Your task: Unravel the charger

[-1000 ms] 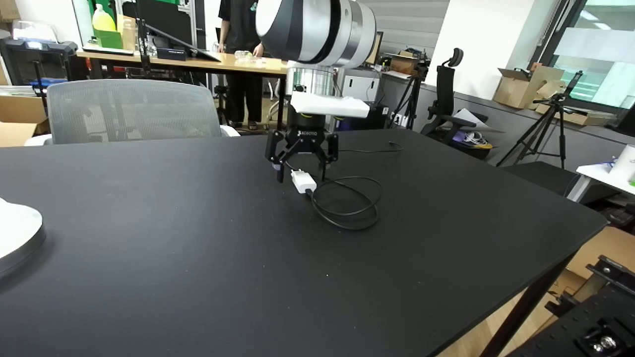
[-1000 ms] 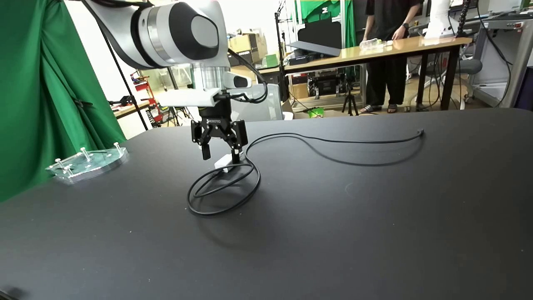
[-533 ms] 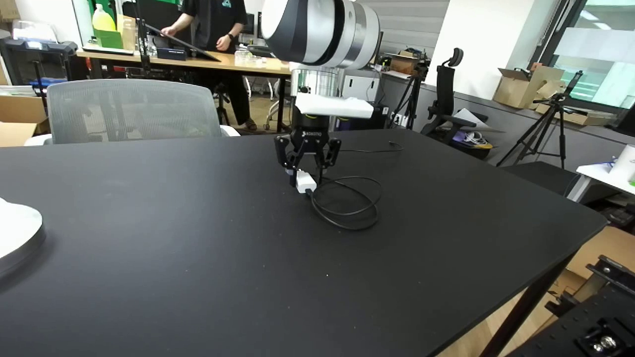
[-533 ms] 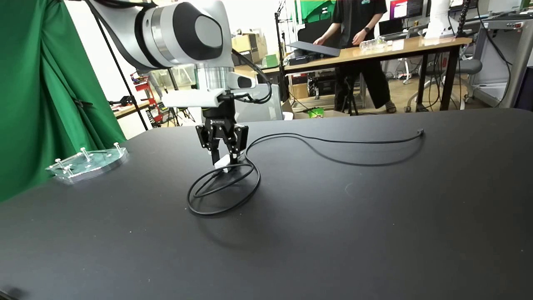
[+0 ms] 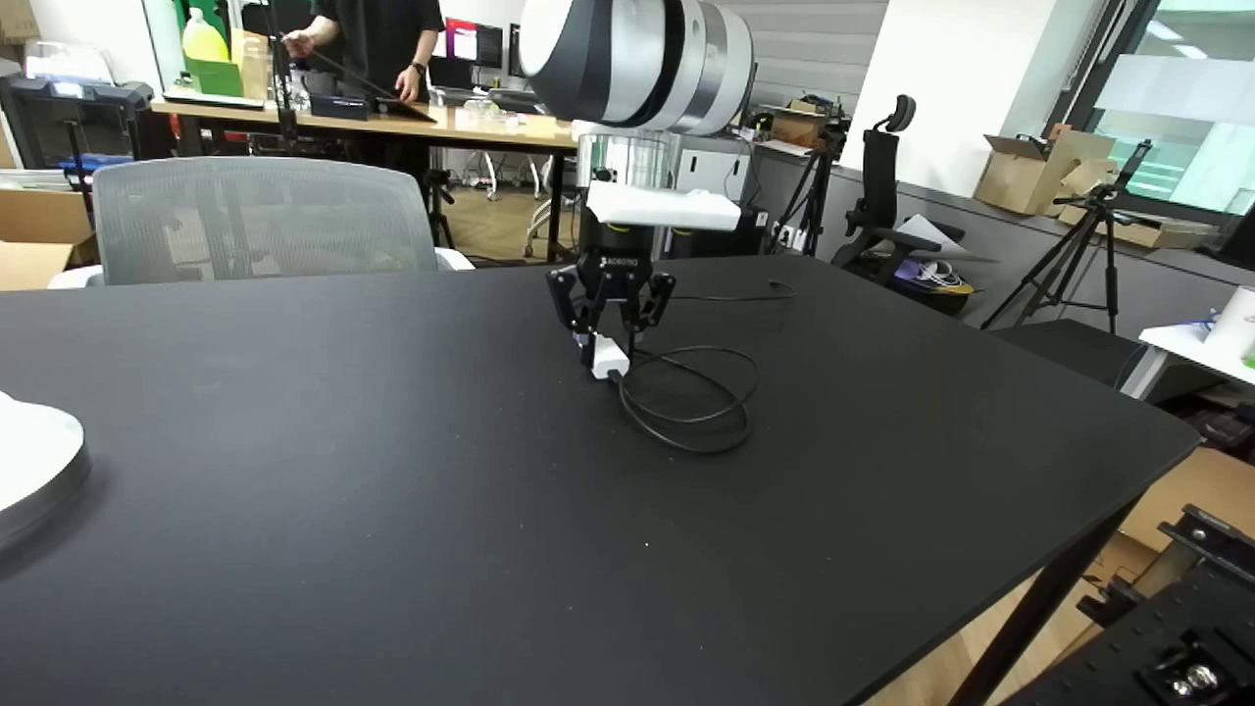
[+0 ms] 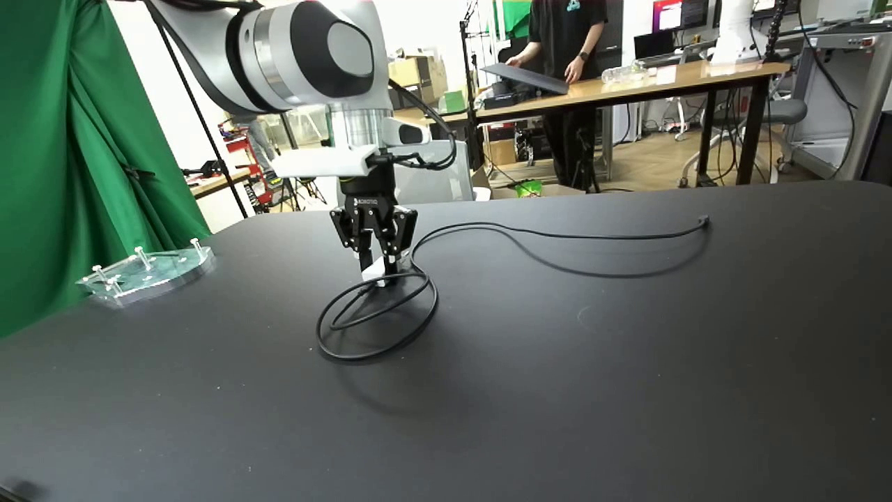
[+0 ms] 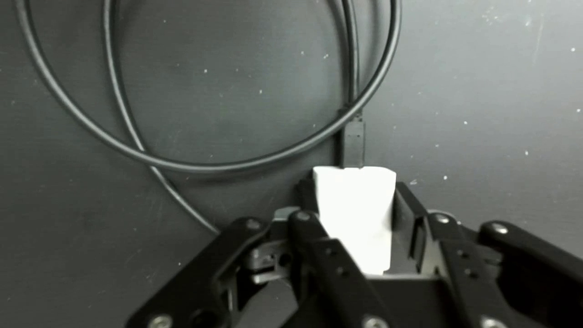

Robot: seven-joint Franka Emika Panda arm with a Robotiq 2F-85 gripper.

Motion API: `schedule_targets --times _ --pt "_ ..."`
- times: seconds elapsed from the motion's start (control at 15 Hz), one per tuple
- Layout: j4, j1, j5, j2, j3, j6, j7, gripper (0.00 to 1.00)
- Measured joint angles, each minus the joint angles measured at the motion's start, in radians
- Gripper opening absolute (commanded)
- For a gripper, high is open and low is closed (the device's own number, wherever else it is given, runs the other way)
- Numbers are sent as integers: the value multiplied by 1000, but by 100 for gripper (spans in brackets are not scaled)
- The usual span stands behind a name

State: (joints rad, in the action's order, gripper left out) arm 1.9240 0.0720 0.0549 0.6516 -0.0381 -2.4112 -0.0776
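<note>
The white charger plug (image 7: 356, 214) is pinched snug on both sides by the pincer (image 6: 378, 266). Its black cable (image 7: 205, 168) loops beside the pincer on the counter (image 5: 392, 490). Behind the pincer stand a mesh chair (image 5: 265, 221) and an open cardboard box (image 5: 1010, 181). The wrist view shows the cable crossing over itself by the connector (image 7: 353, 145).

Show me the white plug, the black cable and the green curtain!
White plug (image 7: 356, 212), wrist view: middle of its upward face.
Black cable (image 7: 200, 168), wrist view: lower curve of a loop.
Green curtain (image 6: 77, 153), in an exterior view: its middle folds.
</note>
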Motion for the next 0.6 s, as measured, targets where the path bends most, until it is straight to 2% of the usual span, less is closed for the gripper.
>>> schedule_targets --times 0.47,0.53,0.6 --pt "54 50 -120 -109 51 -78 -21 18" --pt "68 56 -135 -127 57 -86 -22 43" --pt "73 57 -136 -136 57 -86 -20 43"
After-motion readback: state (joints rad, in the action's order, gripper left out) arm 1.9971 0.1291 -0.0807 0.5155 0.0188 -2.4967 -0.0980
